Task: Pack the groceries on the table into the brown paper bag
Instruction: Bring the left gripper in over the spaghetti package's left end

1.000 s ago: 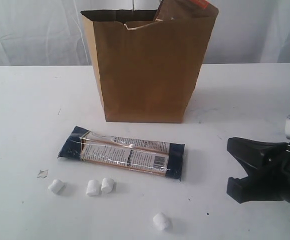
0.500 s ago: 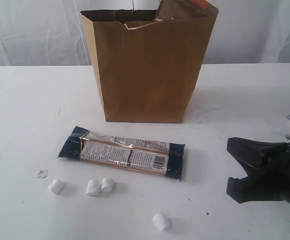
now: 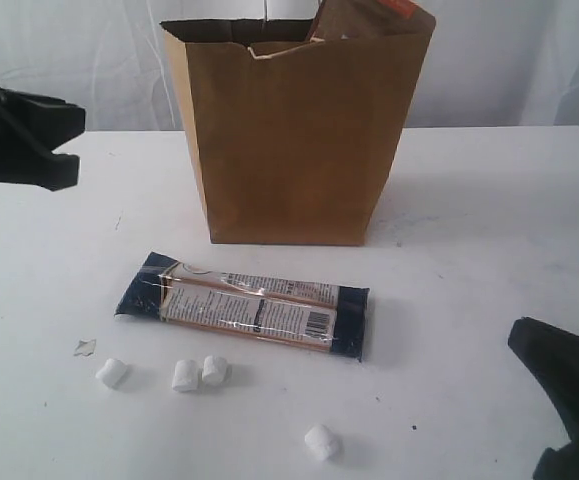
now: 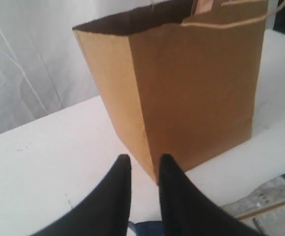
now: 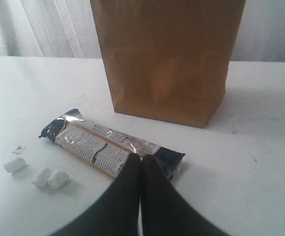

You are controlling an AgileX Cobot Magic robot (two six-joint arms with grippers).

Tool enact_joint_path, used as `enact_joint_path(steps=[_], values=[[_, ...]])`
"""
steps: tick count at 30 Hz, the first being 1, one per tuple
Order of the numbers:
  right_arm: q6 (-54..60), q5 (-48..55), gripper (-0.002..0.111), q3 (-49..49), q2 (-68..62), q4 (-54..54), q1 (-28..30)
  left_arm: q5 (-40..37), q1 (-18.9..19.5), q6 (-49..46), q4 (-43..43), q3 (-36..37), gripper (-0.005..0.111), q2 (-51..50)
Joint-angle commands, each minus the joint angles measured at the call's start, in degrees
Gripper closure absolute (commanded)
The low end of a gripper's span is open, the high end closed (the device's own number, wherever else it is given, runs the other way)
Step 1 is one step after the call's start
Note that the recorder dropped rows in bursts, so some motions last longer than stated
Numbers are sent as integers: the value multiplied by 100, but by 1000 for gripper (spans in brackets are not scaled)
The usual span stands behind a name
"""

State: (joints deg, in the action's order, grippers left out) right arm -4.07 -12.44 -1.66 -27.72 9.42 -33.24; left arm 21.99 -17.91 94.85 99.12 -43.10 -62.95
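- My left pincer (image 4: 143, 160), slightly spread and empty, faces the brown paper bag (image 4: 196, 93) at its near corner.
- My right pincer (image 5: 141, 158), pressed together, points at the noodle packs (image 5: 93, 147), apart from them.

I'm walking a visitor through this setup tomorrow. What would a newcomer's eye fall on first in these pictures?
The tall brown paper bag stands upright at the back middle of the white table, with a brown pouch sticking out of its top. In front of it the long noodle packs lie flat, and four white marshmallows are scattered nearer the camera.
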Motion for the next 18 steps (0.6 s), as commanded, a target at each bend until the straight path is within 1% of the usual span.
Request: enact_joint_path(steps=[1, 3, 5, 9, 12, 15, 18], values=[[-23, 1, 108, 119, 501, 2, 29, -307, -124, -781, 83, -27, 80, -465], [-23, 1, 108, 119, 628, 2, 29, -462, -215, -984, 83, -27, 79, -660], [-23, -9, 108, 119, 674, 2, 29, -568, -288, -1034, 83, -27, 75, -879], [-23, -9, 108, 119, 674, 2, 29, -477, -438, -1034, 83, -27, 64, -1179], [-23, -9, 108, 119, 674, 2, 29, -258, -480, -979, 83, -27, 63, -1197], [-23, -9, 108, 119, 674, 2, 29, -97, -480, -385, 83, -27, 63, -1197], [-23, -9, 108, 119, 674, 2, 29, -167, -480, 430, 83, -27, 63, -1177]])
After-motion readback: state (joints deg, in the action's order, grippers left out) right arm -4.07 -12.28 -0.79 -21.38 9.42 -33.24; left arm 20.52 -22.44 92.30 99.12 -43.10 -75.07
